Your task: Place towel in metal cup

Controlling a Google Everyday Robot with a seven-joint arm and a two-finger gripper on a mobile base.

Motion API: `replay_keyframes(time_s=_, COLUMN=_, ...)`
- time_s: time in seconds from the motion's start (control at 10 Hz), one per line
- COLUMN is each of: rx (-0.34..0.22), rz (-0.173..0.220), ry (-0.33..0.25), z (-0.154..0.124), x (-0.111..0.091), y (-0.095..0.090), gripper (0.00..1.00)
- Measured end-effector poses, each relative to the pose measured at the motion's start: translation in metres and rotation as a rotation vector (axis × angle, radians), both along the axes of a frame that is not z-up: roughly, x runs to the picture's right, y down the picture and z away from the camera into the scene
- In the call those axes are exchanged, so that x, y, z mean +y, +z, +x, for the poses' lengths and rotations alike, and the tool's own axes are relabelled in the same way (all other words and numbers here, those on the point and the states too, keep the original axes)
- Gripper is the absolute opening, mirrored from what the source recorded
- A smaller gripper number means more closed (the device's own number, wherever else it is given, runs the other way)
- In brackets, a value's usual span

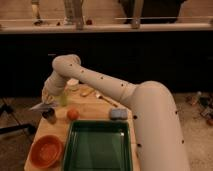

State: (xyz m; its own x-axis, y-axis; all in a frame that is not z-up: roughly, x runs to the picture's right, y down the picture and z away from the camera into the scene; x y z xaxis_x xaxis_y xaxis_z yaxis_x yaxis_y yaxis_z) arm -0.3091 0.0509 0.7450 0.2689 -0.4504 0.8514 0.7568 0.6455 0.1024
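The towel (39, 106) is a thin pale blue-grey cloth with a pointed corner. It hangs from my gripper (48, 100) at the table's left edge. My gripper is shut on the towel and holds it just above the metal cup (49, 116). The cup is a small dark silver cylinder standing near the left edge of the wooden table (90, 107). The arm reaches in from the lower right and bends down over the table's far left.
An orange ball (73, 114) lies right of the cup. A pale green cup (63, 98) stands behind it. A blue-grey pad (118, 114) lies mid-table. A green tray (97, 147) and an orange bowl (46, 150) fill the front. Utensils (100, 96) lie at the back.
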Motion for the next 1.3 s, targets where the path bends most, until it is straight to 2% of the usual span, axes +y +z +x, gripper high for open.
replay_keyframes(time_s=0.2, rx=-0.022, rz=-0.027, ry=-0.023, z=-0.008, x=0.012, y=-0.003, gripper=0.0)
replay_keyframes(time_s=0.5, rx=-0.019, rz=-0.075, ry=-0.029, z=-0.008, x=0.027, y=0.011, gripper=0.0)
replay_keyframes(time_s=1.3, rx=0.005, rz=-0.134, ry=-0.031, z=-0.009, x=0.034, y=0.04, gripper=0.0)
